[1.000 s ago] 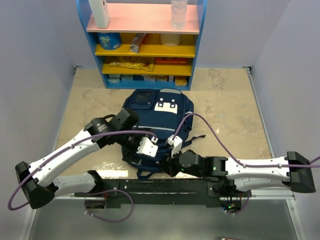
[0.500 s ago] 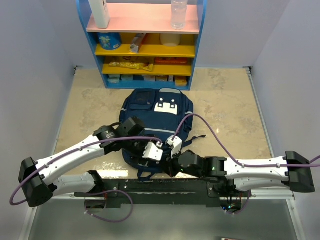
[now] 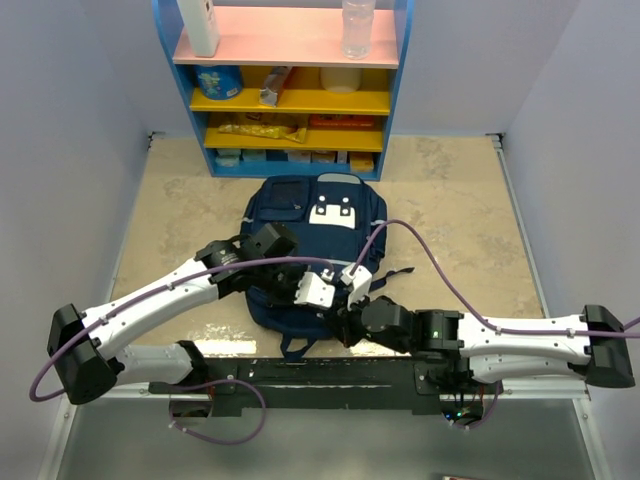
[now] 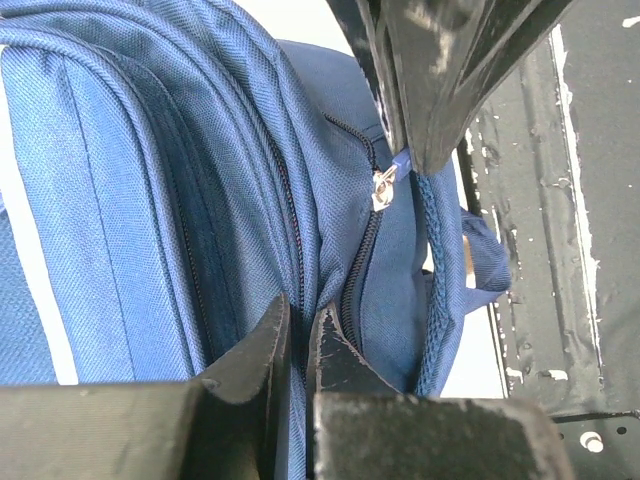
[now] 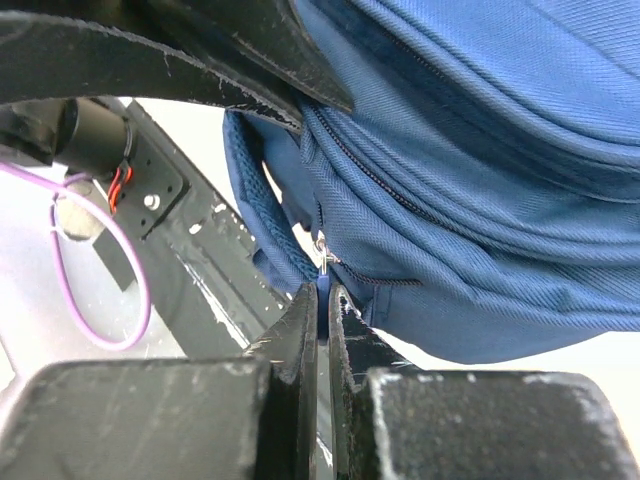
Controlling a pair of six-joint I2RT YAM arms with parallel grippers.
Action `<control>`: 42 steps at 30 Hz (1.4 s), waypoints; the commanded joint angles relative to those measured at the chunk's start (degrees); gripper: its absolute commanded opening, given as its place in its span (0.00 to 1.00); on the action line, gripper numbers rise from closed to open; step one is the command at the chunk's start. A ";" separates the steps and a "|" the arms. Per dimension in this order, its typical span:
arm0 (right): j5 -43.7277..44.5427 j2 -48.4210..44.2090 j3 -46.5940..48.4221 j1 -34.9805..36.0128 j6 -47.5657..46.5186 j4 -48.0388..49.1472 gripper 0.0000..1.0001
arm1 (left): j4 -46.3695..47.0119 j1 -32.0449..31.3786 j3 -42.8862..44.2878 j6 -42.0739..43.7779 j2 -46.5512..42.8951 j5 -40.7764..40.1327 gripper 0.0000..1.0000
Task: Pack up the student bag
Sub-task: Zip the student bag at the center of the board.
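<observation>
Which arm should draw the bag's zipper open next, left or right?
Right, probably. The right hand looks shut on the zipper pull at the near end of the student bag; the left hand pinches bag fabric beside it, good for bracing.

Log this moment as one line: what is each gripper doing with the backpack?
left gripper: shut on backpack fabric | right gripper: shut on zipper pull | backpack: lying flat, front up
</observation>
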 commanded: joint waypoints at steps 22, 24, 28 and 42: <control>18.80 -11.06 4.88 -8.14 5.63 -25.82 0.00 | -24.95 6.97 18.26 13.34 -2.55 -4.98 0.00; 14.66 -9.74 3.38 -12.72 3.68 -21.70 0.00 | -25.74 8.11 19.84 13.87 -2.72 -5.25 0.00; 10.43 -4.66 4.77 -21.86 -0.71 -18.09 0.00 | -27.24 8.99 21.26 15.10 -3.77 -5.33 0.00; 6.81 7.66 8.82 -28.66 -3.61 -10.35 0.00 | -26.36 8.99 18.98 14.84 -5.80 -4.99 0.00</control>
